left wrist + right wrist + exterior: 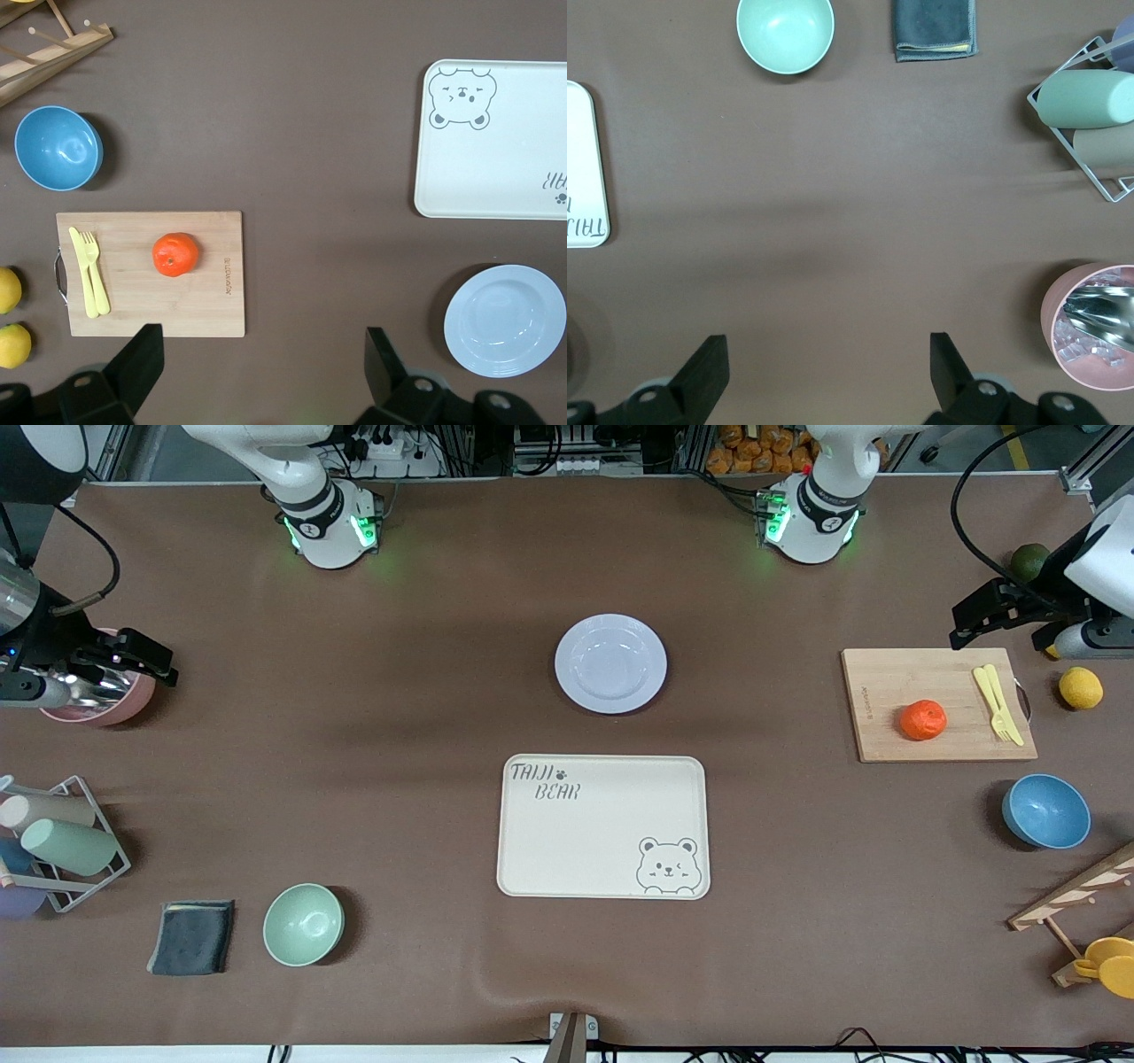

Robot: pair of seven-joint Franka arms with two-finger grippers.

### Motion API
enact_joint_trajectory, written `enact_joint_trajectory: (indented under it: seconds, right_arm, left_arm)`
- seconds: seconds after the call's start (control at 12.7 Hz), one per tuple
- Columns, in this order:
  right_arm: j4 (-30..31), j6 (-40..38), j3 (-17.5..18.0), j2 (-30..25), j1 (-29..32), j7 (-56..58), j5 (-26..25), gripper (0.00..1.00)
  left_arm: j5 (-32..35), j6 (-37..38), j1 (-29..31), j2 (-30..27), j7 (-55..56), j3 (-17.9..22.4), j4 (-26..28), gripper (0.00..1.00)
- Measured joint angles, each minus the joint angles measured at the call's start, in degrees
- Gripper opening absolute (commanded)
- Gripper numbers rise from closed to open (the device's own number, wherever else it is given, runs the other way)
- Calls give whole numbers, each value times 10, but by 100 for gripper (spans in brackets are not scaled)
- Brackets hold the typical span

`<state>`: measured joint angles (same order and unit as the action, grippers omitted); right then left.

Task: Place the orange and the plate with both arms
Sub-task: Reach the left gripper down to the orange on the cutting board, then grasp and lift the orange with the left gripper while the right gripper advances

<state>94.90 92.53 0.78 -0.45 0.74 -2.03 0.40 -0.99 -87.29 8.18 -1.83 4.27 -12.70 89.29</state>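
- Both hands spread apart, empty: left hand above the surface near cutting board; right hand above pink cup.
- Orange on board.
- Plate near tray.

The small red-orange orange sits on a wooden cutting board toward the left arm's end, well apart from the empty pale lavender plate mid-table.
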Motion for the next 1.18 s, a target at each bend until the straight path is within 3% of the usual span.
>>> enact_joint_trajectory:
  seconds: [0.63, 0.79, 1.18]
  right_arm:
    - [-19, -23, -1, 6, 0, 1, -3, 100]
    - [-19, -33, 0, 10, 0, 1, -3, 100]
    - [-18, -50, 1, 30, 0, 1, 12, 100]
  left_arm:
    - [0, -4, 16, 21, 0, 7, 24, 100]
    - [1, -54, 32, 27, 0, 8, 81, 100]
    - [6, -290, 72, 27, -6, 9, 314, 100]
